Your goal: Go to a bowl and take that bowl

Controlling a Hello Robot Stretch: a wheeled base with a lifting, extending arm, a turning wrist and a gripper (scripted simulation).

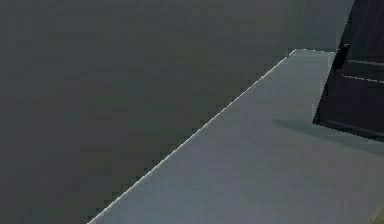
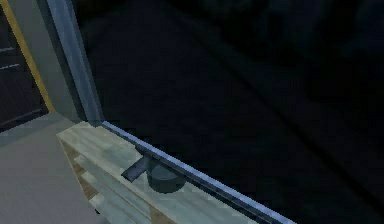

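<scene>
In the arm side view a small dark grey round thing [image 2: 165,181], low and bowl-like, sits on a pale wooden slatted top [image 2: 100,165] near the bottom middle. A flat dark grey piece [image 2: 139,164] lies against its upper left side. Both rest close to the top's far edge, right under a blue-grey frame [image 2: 190,172].
Behind the frame is a large dark pane [image 2: 240,90]. A dark door [image 2: 15,70] with a yellow edge stands at the arm side view's left. The forward view has a dark wall [image 1: 110,90] on the left, grey floor [image 1: 260,150] and a dark door [image 1: 355,85] at the right.
</scene>
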